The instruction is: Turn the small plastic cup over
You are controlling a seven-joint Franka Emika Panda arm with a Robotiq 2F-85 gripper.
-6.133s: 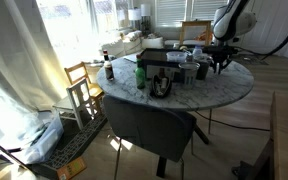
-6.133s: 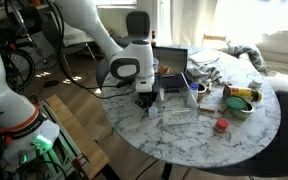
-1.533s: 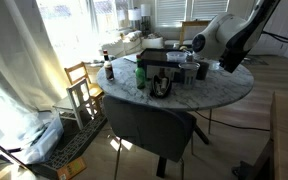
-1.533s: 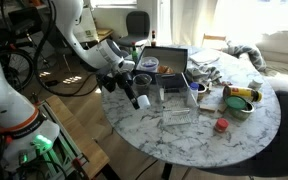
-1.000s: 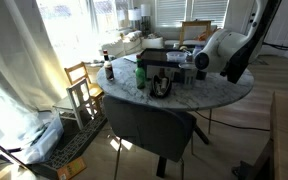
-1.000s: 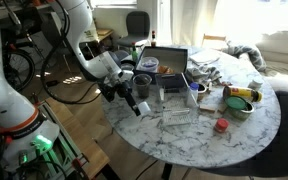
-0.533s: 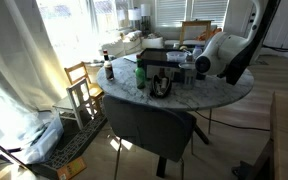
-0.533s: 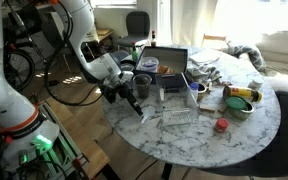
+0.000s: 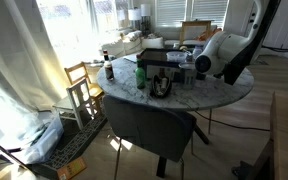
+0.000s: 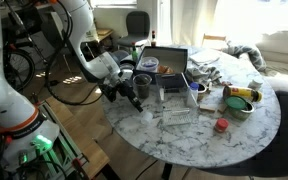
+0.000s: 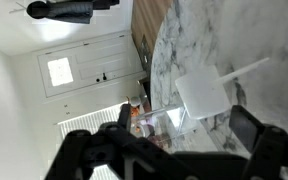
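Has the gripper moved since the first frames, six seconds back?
Yes. In an exterior view the gripper hung upright beside the open black box; now it is tilted, its wrist swung away from the box toward the edge of the table.

The round table [image 10: 189, 140] is white marble veined with grey (the same veining shows in the wrist view), the arm [image 10: 90, 58] white with a black gripper [image 10: 136, 101], the small lid [image 10: 221, 125] red, the container [image 10: 240, 96] yellow, the near chair [image 9: 149, 125] dark grey.
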